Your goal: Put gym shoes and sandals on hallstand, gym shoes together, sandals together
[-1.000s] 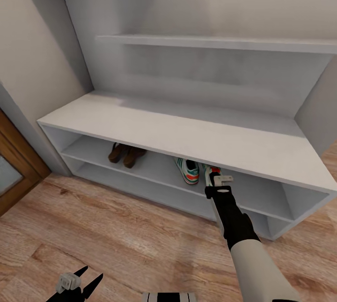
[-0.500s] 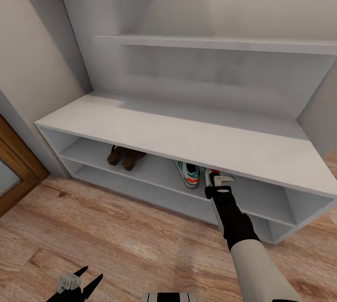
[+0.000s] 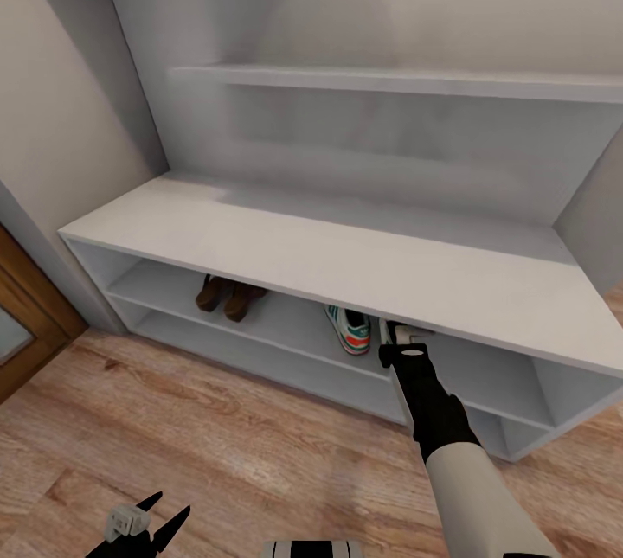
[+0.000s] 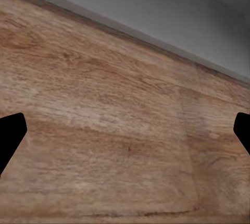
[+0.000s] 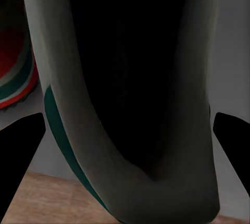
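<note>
The light-grey hallstand (image 3: 346, 255) stands against the wall on the corridor floor (image 3: 216, 445). Both dark brown sandals (image 3: 228, 297) sit side by side on its upper open tier, at the left. One gym shoe (image 3: 350, 328) rests on the same tier further right. My right gripper (image 3: 401, 340) reaches under the bench top just right of it. In the right wrist view its fingers (image 5: 23, 166) press both sides of the second gym shoe (image 5: 67, 104), beside the first gym shoe (image 5: 13, 78). My left gripper (image 3: 147, 522) hangs open low over the floor.
A wooden door frame (image 3: 30, 316) stands left of the hallstand. An upper shelf (image 3: 389, 80) juts out above the bench. The lower tier (image 3: 260, 359) and the bench top are bare. Open plank floor (image 4: 104, 120) lies in front.
The view has drifted slightly. My right gripper has pushed further under the bench top with the gym shoe, which is now mostly hidden in the head view. The left arm has stayed put.
</note>
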Controlling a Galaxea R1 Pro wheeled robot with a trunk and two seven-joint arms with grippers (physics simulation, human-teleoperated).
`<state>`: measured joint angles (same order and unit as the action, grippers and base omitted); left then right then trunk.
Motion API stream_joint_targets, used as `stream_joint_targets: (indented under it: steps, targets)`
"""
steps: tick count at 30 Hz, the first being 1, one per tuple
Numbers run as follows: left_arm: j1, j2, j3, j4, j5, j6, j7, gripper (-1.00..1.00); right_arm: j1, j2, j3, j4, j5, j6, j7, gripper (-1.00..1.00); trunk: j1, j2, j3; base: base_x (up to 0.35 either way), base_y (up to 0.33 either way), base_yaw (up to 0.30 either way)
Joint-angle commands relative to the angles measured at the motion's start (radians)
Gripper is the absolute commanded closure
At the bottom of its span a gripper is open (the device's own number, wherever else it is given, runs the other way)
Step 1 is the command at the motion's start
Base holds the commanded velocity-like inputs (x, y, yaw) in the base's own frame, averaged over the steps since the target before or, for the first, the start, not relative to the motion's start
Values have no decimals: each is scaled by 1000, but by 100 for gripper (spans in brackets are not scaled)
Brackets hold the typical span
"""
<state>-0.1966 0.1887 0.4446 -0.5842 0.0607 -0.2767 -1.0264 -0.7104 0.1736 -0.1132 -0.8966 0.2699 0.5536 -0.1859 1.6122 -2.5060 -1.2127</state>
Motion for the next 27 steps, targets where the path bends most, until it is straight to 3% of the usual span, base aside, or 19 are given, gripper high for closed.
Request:
stream_joint_targets:
  steps: [1, 27]
  targets:
    - [0, 0, 2, 1, 1, -6, -4, -100, 0, 1, -2, 0, 4, 5, 0, 100, 0, 0, -1, 39, 0, 0]
    - [-1, 0, 3, 1, 1, -6, -4, -100, 0, 1, -2, 0, 5, 5, 0, 100, 0, 0, -1, 37, 0, 0]
